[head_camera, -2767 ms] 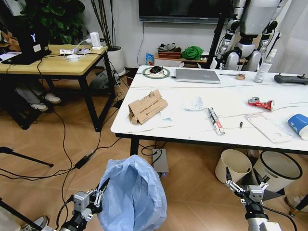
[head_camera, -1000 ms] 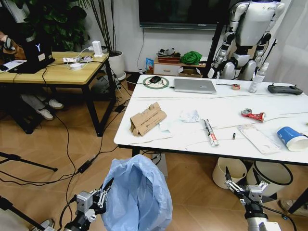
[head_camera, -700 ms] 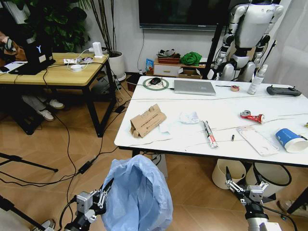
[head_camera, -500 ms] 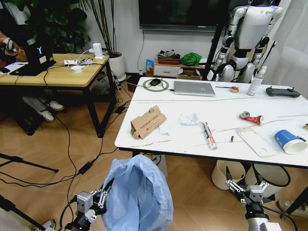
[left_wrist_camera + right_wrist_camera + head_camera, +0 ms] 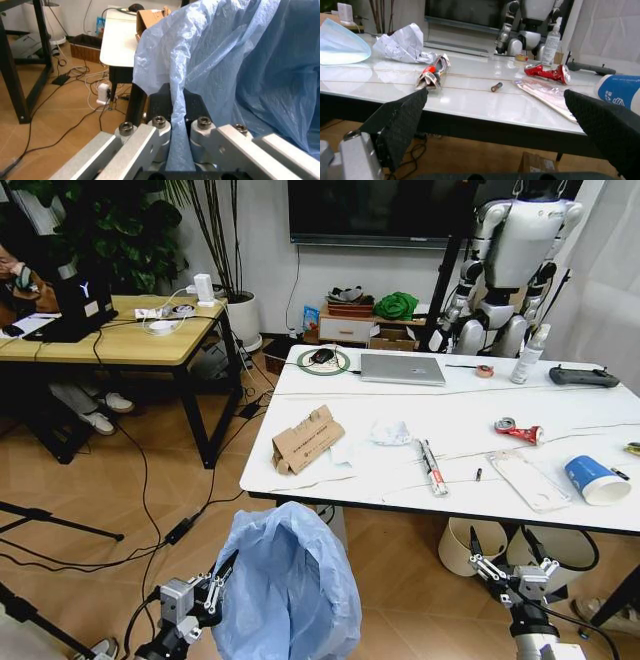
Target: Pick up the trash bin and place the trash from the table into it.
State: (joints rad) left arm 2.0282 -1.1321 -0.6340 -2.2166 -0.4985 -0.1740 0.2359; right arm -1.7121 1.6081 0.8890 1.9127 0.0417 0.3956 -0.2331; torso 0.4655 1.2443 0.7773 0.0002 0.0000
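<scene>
The left gripper [image 5: 212,582] pinches the bag of the trash bin [image 5: 288,590], held low before the table [image 5: 340,470]. The right gripper [image 5: 505,560] hangs spread near the table's front edge. The trash [image 5: 308,438] lies on top; no writing is legible.

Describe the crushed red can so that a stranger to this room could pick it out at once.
Start at the large white marble-look table and look toward its right half, in front of the clear spray bottle. The crushed red can lies on its side, between that bottle and the blue paper cup. It is the only flattened red-and-silver metal piece there.
</scene>
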